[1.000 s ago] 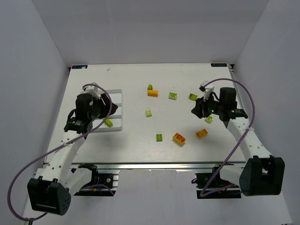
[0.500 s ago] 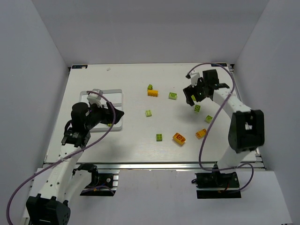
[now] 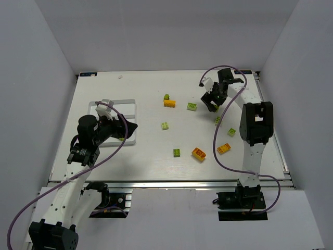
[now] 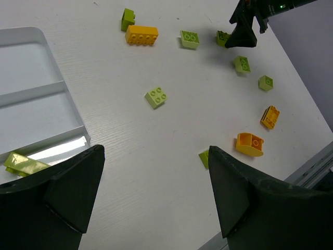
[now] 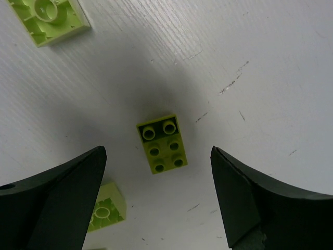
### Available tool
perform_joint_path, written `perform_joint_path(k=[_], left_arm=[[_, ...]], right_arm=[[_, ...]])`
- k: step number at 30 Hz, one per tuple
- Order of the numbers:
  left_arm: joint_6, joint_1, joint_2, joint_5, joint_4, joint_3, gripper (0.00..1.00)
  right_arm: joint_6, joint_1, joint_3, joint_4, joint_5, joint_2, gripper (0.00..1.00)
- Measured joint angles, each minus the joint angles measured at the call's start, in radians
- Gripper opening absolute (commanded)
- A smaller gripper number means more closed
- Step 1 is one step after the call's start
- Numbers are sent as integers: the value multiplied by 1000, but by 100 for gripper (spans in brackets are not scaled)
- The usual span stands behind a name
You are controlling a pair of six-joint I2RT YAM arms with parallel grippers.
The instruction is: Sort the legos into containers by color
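Note:
My right gripper point(image 3: 210, 103) is open and hangs over a lime green six-stud lego point(image 5: 162, 144) that lies flat on the table between its fingers, untouched. My left gripper point(image 3: 130, 128) is open and empty, just off the right edge of the white tray point(image 3: 115, 101). One lime green lego point(image 4: 23, 162) lies in the tray's near compartment point(image 4: 47, 91). Loose legos on the table include an orange one point(image 3: 169, 103), green ones point(image 3: 165, 125) point(image 3: 177, 152) and orange ones point(image 3: 198, 153) point(image 3: 223, 148).
More green legos lie at the back point(image 3: 167, 97) point(image 3: 192, 106) and to the right point(image 3: 218, 121) point(image 3: 231, 132). Two upturned green legos point(image 5: 49, 18) point(image 5: 106, 212) lie close to the right gripper. White walls enclose the table on three sides.
My right arm has swung from the right middle to the back of the table, over a green lego. My left gripper has turned a little by the tray's right edge.

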Motion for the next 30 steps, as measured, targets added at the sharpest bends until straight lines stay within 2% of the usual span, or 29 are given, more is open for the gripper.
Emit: perform_joint_path(k=[6,11,13,15,16,18,20,25,30], left_arm=[[2,0,0,14,0,0,90],[2,0,0,18,0,0,90],[3,0,0,18,0,0,90],[3,0,0,18,0,0,90],[3,0,0,18,0,0,90],[3,0,0,18,0,0,90],[3,0,-1,18,1,0,90],[3,0,-29,35,11,-11,90],[3,0,-122,78,66,-45,90]], right_arm=[[-45,-6,38,-34,5,58,83],[-59,-10,72,-55,16,105,72],[-69,-17,95,-62,19,115,56],[-80,-23,109,-72,16,123,33],[-82,-27,115,-80,14,127,15],[-91,-31,123,-90,8,128,5],[-101,-33,123,-109,-4,128,1],[-109,-10,90,-168,-76,92,0],[-58,135,23,-206,-182,-60,0]])
